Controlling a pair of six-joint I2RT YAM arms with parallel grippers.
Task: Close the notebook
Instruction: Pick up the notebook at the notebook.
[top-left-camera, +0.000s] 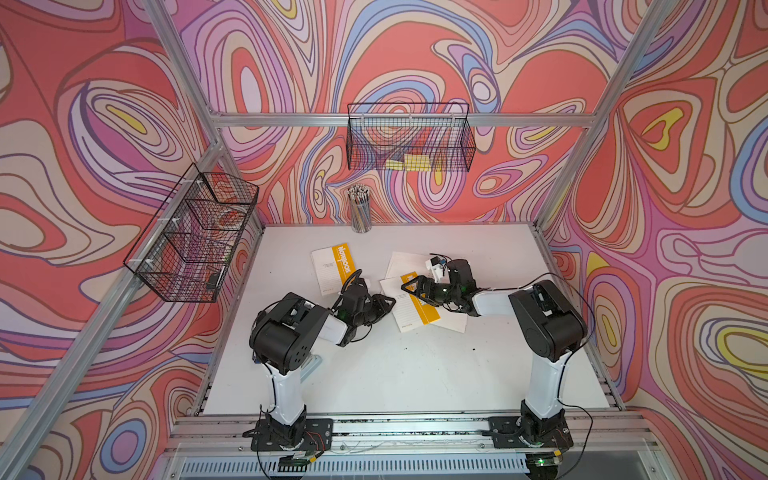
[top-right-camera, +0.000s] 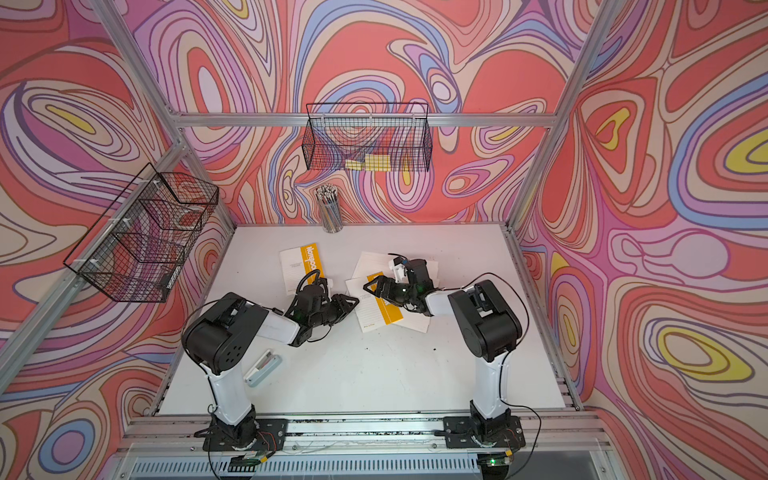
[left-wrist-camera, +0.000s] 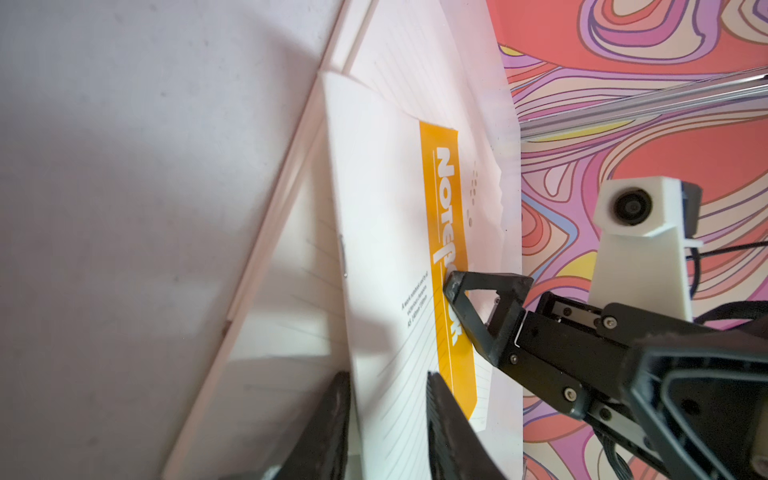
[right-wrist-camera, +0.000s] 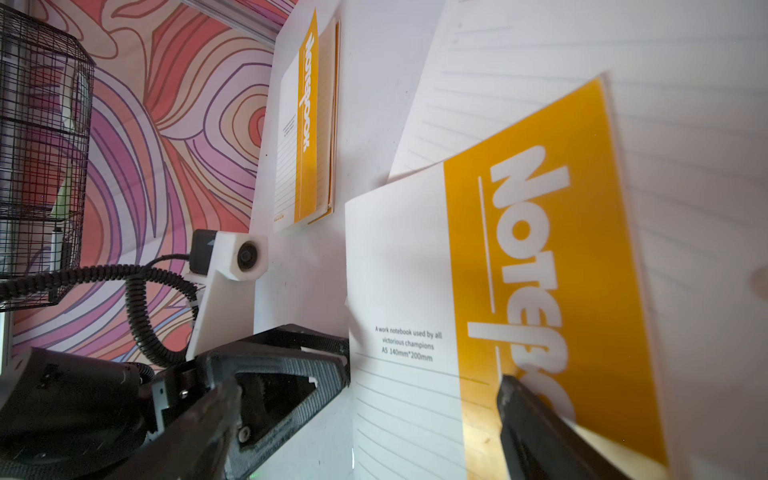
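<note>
Open notebook (top-left-camera: 409, 316), white table (top-left-camera: 415, 374) — pencil cup (top-left-camera: 360, 214)

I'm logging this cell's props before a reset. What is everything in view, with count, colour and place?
open notebook: 1, white with yellow band, table centre right
shut notebook: 1, same colours, table back left
pencil cup: 1, clear, table's back edge
left-wall basket: 1, black wire
back-wall basket: 1, black wire
pads: 2, yellow, in back-wall basket
stapler: 1, pale blue, by left arm's base
table: 1, white
left arm, right arm: 2, black and white, front rail
left end effector: black, at open notebook's cover edge
right end effector: black, on its yellow band
</note>
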